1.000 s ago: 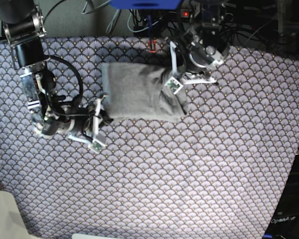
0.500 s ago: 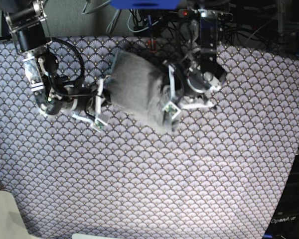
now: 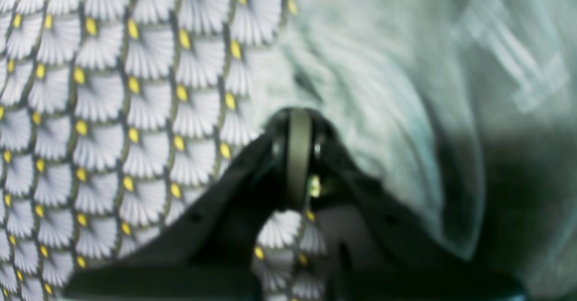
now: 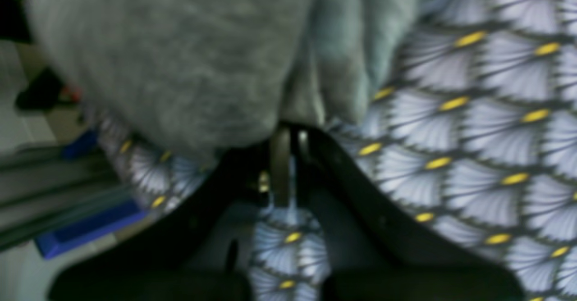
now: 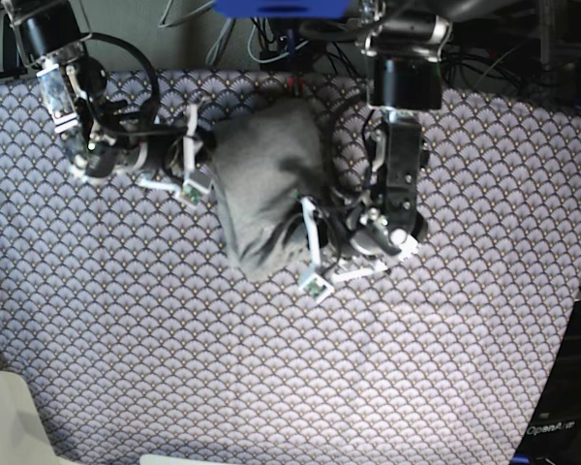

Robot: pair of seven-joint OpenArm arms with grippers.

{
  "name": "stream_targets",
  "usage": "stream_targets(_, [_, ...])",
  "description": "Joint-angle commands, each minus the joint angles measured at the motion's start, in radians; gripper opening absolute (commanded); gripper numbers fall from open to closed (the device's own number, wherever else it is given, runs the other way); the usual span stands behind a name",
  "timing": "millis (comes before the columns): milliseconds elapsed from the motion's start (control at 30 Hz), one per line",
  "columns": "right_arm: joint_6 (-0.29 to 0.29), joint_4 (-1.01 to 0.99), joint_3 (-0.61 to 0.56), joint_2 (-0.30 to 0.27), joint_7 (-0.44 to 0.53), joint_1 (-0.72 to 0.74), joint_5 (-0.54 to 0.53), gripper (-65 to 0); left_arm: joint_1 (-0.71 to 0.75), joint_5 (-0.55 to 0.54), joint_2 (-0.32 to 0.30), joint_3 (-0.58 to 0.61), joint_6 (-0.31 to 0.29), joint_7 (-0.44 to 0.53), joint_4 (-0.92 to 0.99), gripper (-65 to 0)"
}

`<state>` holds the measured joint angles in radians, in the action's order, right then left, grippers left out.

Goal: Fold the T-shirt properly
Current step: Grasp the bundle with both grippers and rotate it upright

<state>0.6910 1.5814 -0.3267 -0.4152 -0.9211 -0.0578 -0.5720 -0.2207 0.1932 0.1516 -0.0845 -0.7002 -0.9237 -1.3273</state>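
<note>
On the far half of the table cloth, the T-shirt is seen as a folded grey bundle, set at a slant so that its upper end lies near the back edge and its lower end reaches toward the middle of the cloth. The bundle is flanked by both arms in the base view. At its upper left side the right gripper is pressed against the fabric, and in the right wrist view the right gripper is shown with its jaws drawn together on a pinched fold of the T-shirt, the scalloped table cloth being visible beside and beneath it. At the bundle's lower right side the left gripper is met by the shirt's edge; in the left wrist view the left gripper is likewise seen closed, with a ridge of the T-shirt gripped between the jaws and the table cloth spread out to one side. Both wrist views are blurred, so finer detail of the folds cannot be made out. Part of the shirt appears raised off the cloth between the two grips.
</note>
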Motion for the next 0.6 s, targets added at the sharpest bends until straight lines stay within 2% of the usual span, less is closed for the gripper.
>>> stream_targets(0, [0.007,0.027,-0.001,-0.006,-0.011,-0.009,-0.004,-65.0,-0.035,-0.024,0.005,-0.001,0.002,0.015,-0.002,-65.0])
stream_targets(200, [0.007,0.041,0.005,-0.006,-0.011,-0.021,-0.003,-65.0,-0.053,-0.062,0.005,-0.001,0.002,0.016,-0.004,-65.0])
stream_targets(267, [0.007,0.041,0.005,-0.026,-0.011,-0.021,-0.003,-65.0,-0.053,-0.064,0.005,-0.002,0.002,0.016,-0.004,-65.0])
stream_targets(400, [0.007,0.046,0.007,-0.034,-0.019,-0.021,-0.004,-65.0,-0.053,-0.065,0.005,-0.065,0.002,0.016,-0.004,-65.0])
stream_targets(567, [0.007,0.047,0.005,-0.034,-0.013,-0.05,-0.004,-65.0,-0.067,-0.067,0.005,-0.087,0.002,0.016,-0.021,-65.0])
